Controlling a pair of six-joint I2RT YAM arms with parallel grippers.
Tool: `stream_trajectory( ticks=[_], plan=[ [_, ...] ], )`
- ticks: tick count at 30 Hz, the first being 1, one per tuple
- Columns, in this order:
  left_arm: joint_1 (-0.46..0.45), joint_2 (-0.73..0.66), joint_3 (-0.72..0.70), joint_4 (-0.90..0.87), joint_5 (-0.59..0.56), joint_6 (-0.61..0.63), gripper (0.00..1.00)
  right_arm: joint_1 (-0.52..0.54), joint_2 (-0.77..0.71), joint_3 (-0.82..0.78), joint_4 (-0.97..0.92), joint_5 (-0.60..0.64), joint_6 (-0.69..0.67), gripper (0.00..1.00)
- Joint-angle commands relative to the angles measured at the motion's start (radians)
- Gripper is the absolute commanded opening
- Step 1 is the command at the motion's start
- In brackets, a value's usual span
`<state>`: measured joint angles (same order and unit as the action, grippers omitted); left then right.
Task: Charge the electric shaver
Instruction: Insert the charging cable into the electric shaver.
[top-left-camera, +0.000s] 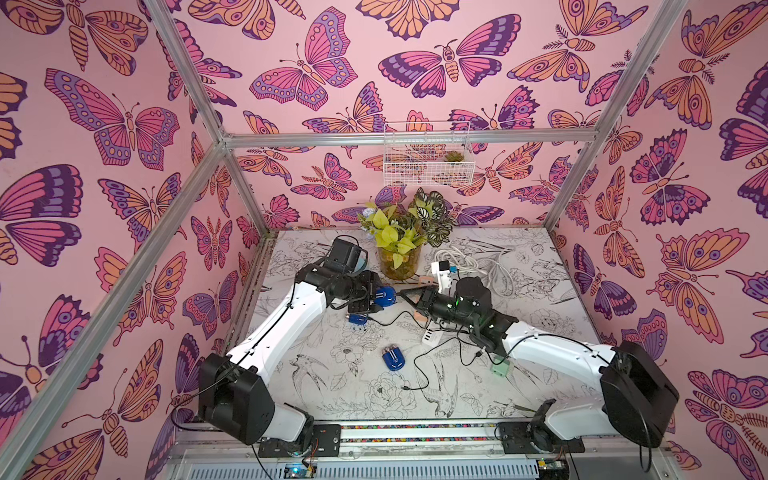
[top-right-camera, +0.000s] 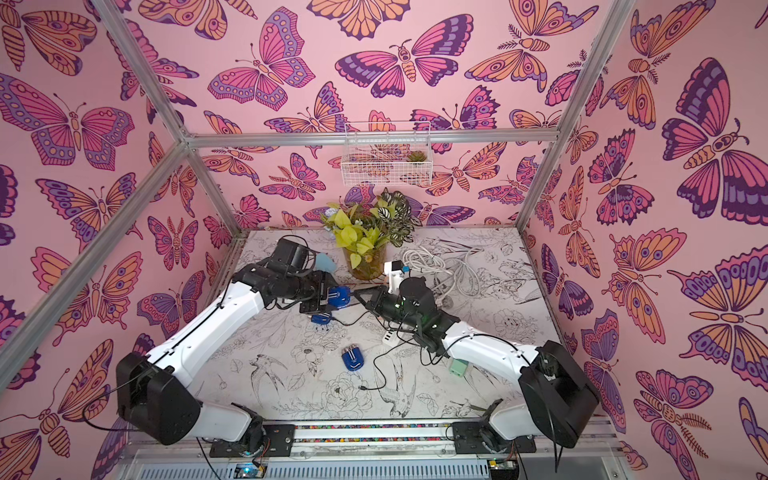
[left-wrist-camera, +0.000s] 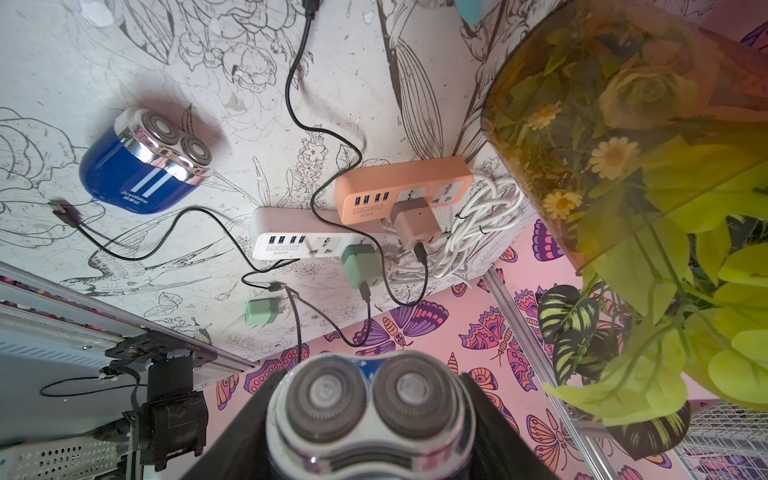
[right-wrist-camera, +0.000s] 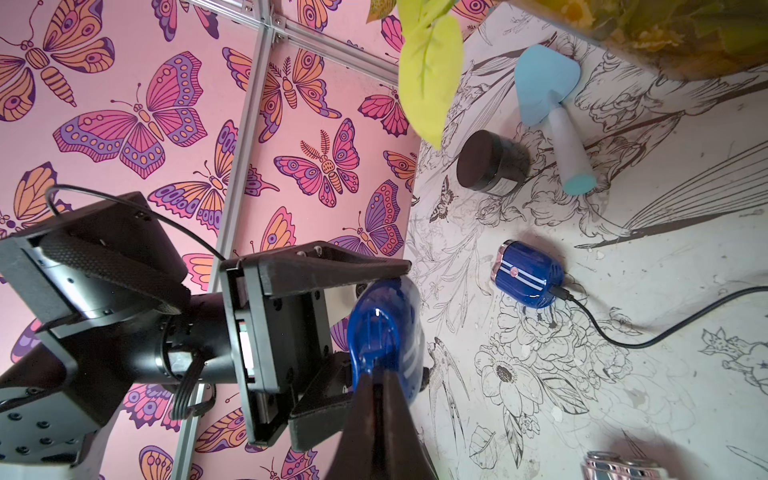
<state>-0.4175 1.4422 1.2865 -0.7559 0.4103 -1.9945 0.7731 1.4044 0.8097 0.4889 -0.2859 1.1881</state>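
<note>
Left tool (left-wrist-camera: 370, 419) clamps a twin-head shaver (left-wrist-camera: 368, 399); a blue shaver (left-wrist-camera: 141, 166) lies beyond.

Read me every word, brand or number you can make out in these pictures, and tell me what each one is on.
"Royalstar" on the blue shaver lying on its side; the smaller characters beneath it are unreadable.
"4USB SOCKET S204" on the white power strip.
"4USB SOCKET S204" on the orange power strip, fainter.
Label on the black jar: too blurred to read.
</note>
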Motion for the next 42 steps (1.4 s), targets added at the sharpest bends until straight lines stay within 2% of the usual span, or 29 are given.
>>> stream_trajectory(
  ticks=[1,11,26,42],
  plan=[
    [-0.012,0.01,0.001,0.01,0.031,-0.004,0.0,0.018,-0.011,0.048,-0.078,0.009,-0.047,0.0],
    [-0.027,0.012,0.008,0.009,0.01,-0.024,0.0,0.031,-0.034,0.096,-0.238,0.064,-0.121,0.0],
    [-0.038,0.026,0.029,0.027,0.01,-0.023,0.0,0.045,0.017,0.154,-0.242,0.018,-0.139,0.0],
    [-0.055,0.013,0.069,0.127,0.053,-0.062,0.0,0.054,0.119,0.153,-0.178,-0.036,-0.08,0.0]
  ],
)
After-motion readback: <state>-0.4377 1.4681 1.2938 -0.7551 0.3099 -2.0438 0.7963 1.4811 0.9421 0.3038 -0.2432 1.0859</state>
